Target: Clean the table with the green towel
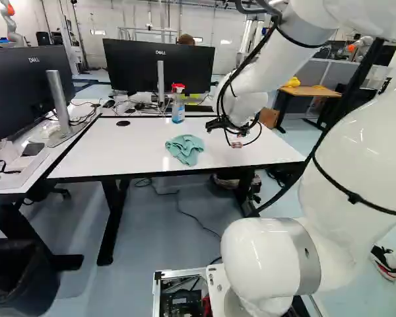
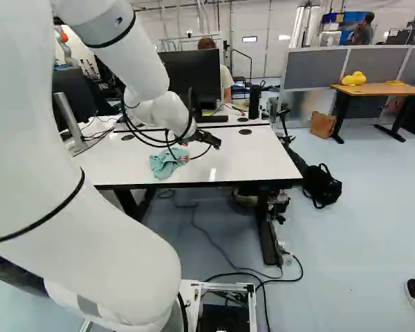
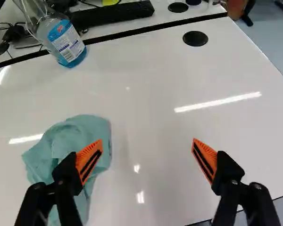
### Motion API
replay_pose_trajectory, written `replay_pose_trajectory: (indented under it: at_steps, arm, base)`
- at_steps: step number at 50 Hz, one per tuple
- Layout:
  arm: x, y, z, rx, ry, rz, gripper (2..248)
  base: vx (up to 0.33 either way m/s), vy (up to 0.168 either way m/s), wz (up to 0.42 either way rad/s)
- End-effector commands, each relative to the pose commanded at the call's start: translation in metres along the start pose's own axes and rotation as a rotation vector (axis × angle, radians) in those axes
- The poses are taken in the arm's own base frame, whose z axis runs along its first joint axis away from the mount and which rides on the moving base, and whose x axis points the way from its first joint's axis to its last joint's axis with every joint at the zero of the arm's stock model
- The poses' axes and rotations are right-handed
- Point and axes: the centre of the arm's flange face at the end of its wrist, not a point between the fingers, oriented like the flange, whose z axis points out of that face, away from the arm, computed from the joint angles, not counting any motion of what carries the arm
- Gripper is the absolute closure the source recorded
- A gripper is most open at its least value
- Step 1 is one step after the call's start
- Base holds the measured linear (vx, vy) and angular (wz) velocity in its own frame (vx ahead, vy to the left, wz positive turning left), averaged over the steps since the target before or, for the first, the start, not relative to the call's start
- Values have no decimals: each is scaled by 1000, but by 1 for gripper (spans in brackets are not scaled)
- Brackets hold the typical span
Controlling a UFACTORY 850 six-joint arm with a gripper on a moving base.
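Note:
The gripper [image 1: 237, 135] hangs above the white table [image 1: 231, 148], right of the green towel [image 1: 185, 149] in the left base view. In the wrist view the gripper [image 3: 147, 157] stands wide open with nothing between its fingers. The crumpled towel [image 3: 68, 139] lies behind one finger, which hides part of it; its folds reach a little to the inner side of that finger. In the right base view the towel [image 2: 164, 163] lies partly behind the arm's cables.
A spray bottle [image 1: 178, 104] with blue liquid stands by the table's back edge. Monitors [image 1: 160, 66] and a keyboard [image 3: 112, 16] are on the desk behind. Another monitor [image 1: 26, 92] stands at the left. A black bag [image 2: 321, 185] lies on the floor beside the table.

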Motion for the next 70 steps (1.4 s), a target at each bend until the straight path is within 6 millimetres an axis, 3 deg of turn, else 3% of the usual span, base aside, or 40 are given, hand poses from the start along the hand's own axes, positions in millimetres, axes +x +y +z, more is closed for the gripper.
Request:
replay_pose_trajectory:
  at_steps: [31, 70]
  arm:
    - [-75, -5, -15, 33, 197, -67, 3]
    - [-138, -7, -36, 78, 357, -113, 3]
  base:
    - [0, 0, 0]
    - [0, 0, 0]
